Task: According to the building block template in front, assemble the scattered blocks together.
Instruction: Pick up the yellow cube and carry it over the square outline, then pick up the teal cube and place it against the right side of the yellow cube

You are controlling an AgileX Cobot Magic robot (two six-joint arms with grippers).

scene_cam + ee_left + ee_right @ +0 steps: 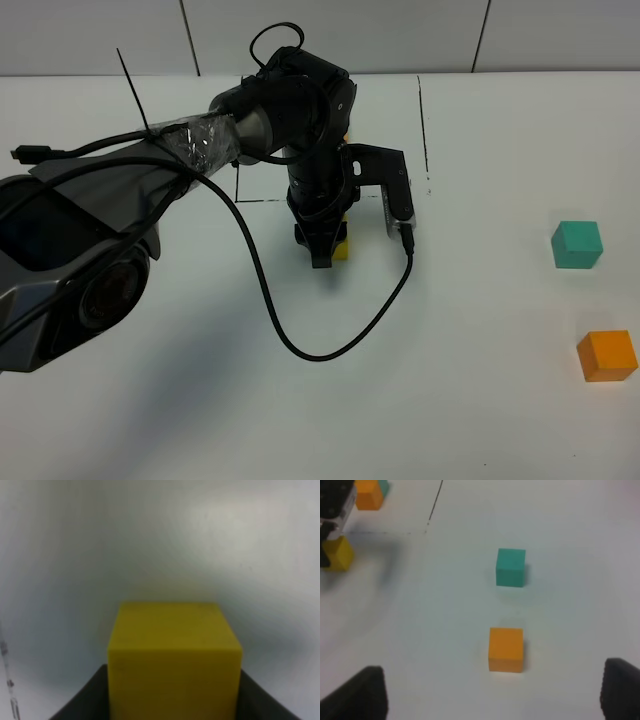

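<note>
While clamped: item one, yellow cube (175,655), pinched on two opposite side faces by the dark fingers (80,702) of the left gripper (325,250), jaws closed on it. Sits low over the white table (480,420) (touching or just clear of the surface: cannot tell), near the thin black border line (422,120) and on the robot's side of the template (370,494). Shows of that template only an orange and a teal cube at the edge of the right wrist view; hidden behind the arm in the high view.

Item two, teal cube (577,244); item three, orange cube (607,355). Lie flat on the table, apart from each other and well apart from the held cube, on the right arm's side. Fall, by judgement, to the right arm as the nearer one.

Item four, right gripper (490,695), jaws wide apart, nothing between them. Looks onto the orange cube first, ahead of the open gap and roughly centred on it, with the teal cube beyond in nearly the same line.

Orientation: no long axis on any cube (equal sides). Orange cube's faces roughly square to the gap, so probably calls for little wrist turn; teal cube much the same.
</note>
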